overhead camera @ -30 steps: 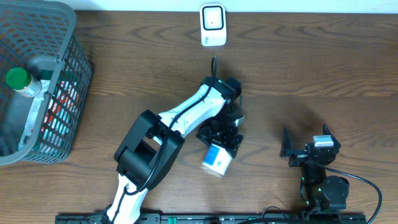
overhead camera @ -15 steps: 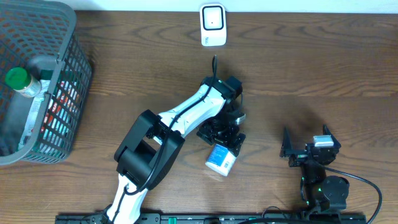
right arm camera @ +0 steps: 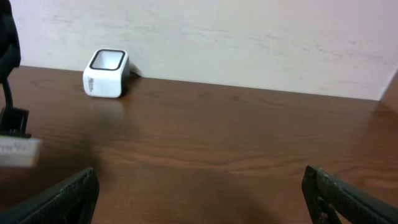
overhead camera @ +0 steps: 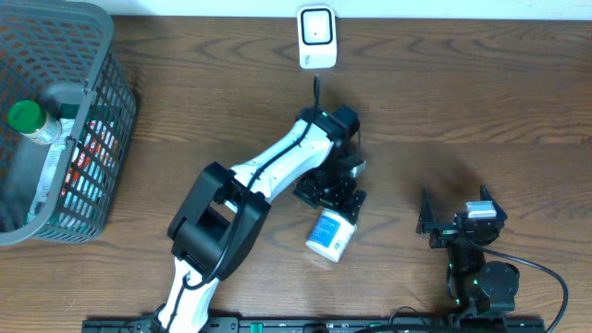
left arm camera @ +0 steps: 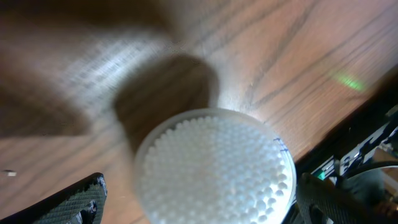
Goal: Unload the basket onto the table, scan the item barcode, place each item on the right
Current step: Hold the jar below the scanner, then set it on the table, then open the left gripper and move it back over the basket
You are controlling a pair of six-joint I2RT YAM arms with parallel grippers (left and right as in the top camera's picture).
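Since a second ago your left gripper (overhead camera: pixel 335 194) has let go and drawn back toward the scanner (overhead camera: pixel 316 37), and the bottle (overhead camera: pixel 330 233) has rolled a little to the right. The jaws now stand wide apart with nothing in them. In the wrist view the fingers (left arm camera: pixel 71 202) sit at the two lower corners, with the bottle's round dotted end (left arm camera: pixel 214 168) lying between and below them. The bottle lies on its side on the table (overhead camera: pixel 481 102), just beside the gripper and well apart from the scanner.

As I judge it, the step is to back away from the bottle. Keep the jaws open and draw clear of the bottle's body and its round end. Keep the fingers off the label, since no barcode shows from here.

Your right gripper (overhead camera: pixel 453 220) is parked at the near edge, jaws spread, holding nothing.

Count: one bottle on the table, one scanner, one basket (overhead camera: pixel 111 139), two arms. In the basket, one green-capped bottle (overhead camera: pixel 26 118) shows; the rest I cannot count.
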